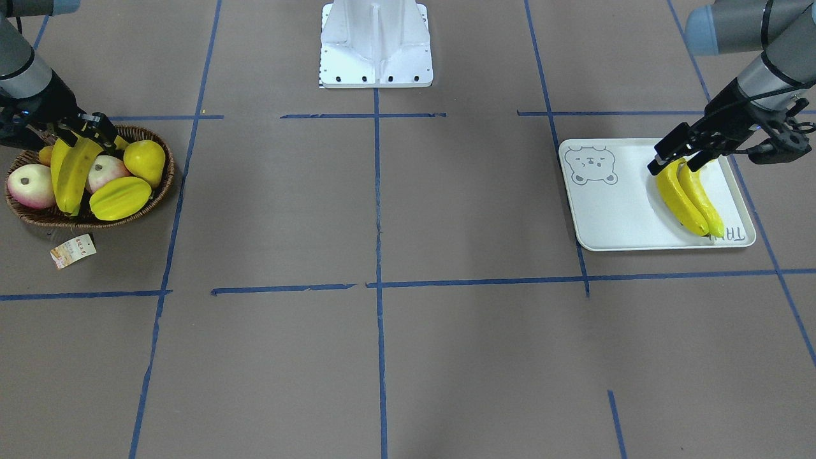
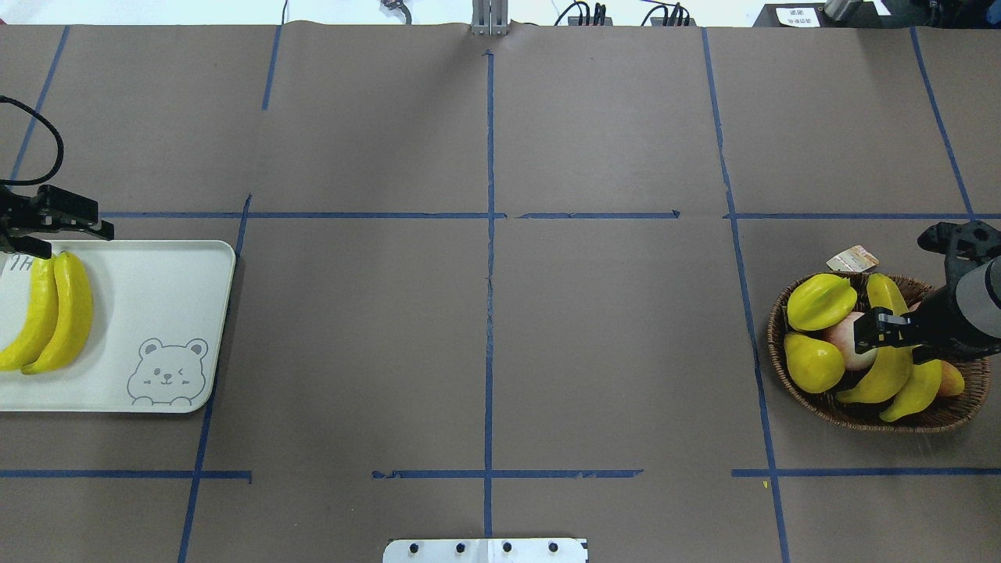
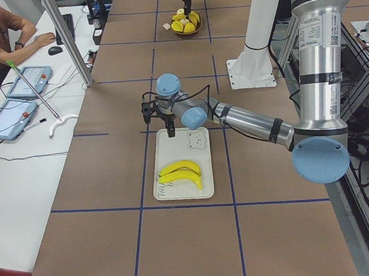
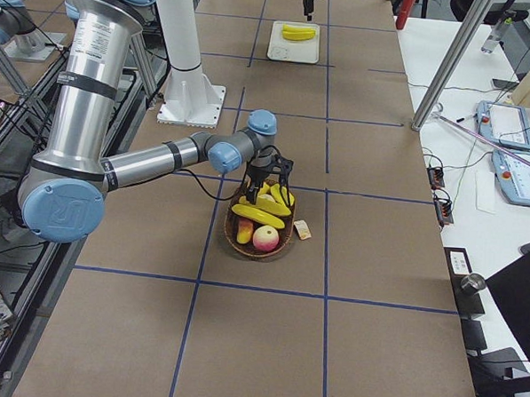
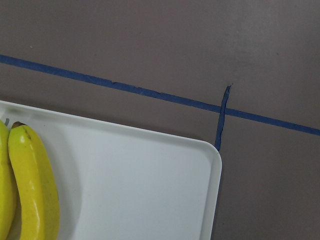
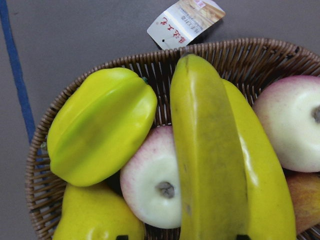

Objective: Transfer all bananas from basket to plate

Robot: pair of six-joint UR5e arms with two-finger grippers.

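Currently, two bananas lie along a short edge of the plate under the left gripper — jaws apart, empty — while the right gripper, jaws spread, straddles the upper banana in the basket.

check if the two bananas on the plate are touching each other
Touching. In the overhead view the bananas lie flank to flank on the plate, no gap between them.

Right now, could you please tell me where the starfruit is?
In the overhead view, the starfruit lies in the basket on the right, against its far-left rim, just beyond the pear.
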